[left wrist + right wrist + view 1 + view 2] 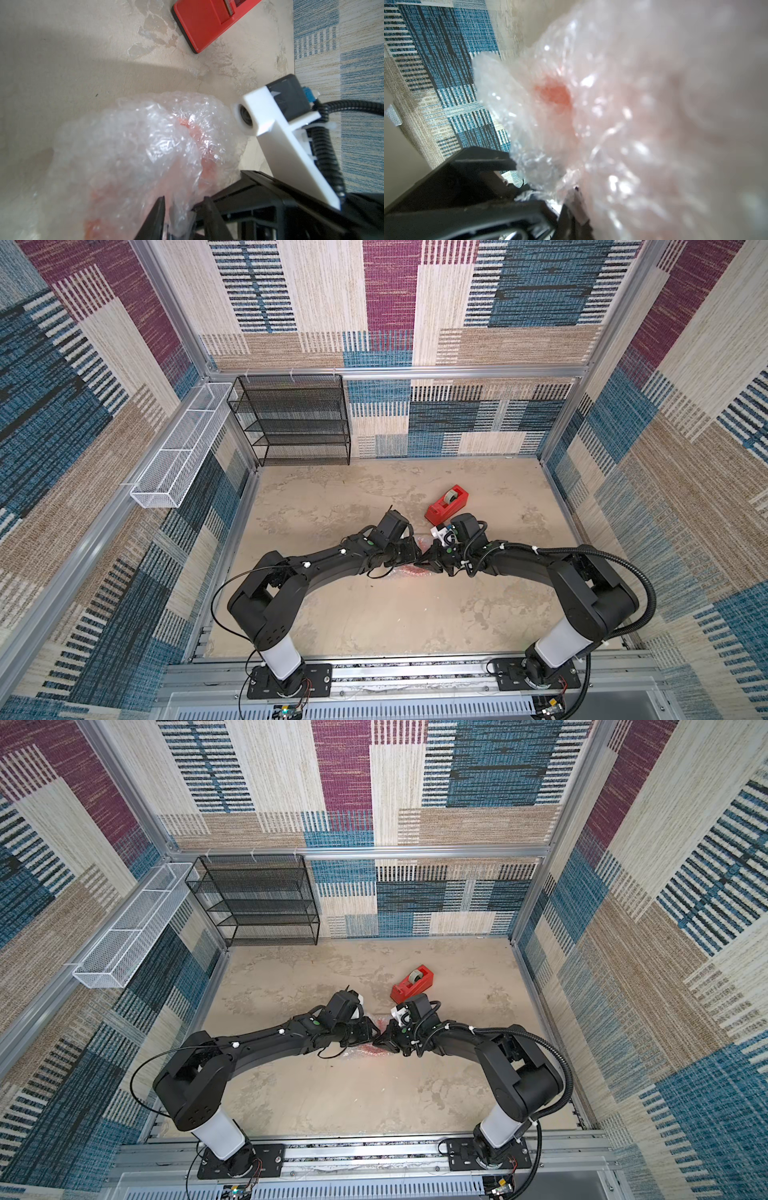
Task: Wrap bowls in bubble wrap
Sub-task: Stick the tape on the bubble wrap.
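Observation:
The orange bowl [193,128] lies bundled inside the crinkly clear bubble wrap [145,141] on the table's middle. Only an orange glow [554,95] of the bowl shows through the film [633,124]. In both top views the two arms meet over the bundle [409,572] [365,1050] and hide most of it. My left gripper [184,200] is part open around a fold of the wrap, which sits between its two fingers. My right gripper [575,191] is shut, with the film pinched at its tips. The two grippers [417,560] [429,562] nearly touch tip to tip.
A red tape dispenser [446,504] [207,22] stands just behind the grippers. A black mesh shelf [297,418] is at the back left, and a white wire basket [178,448] hangs on the left wall. Carpeted walls enclose the table.

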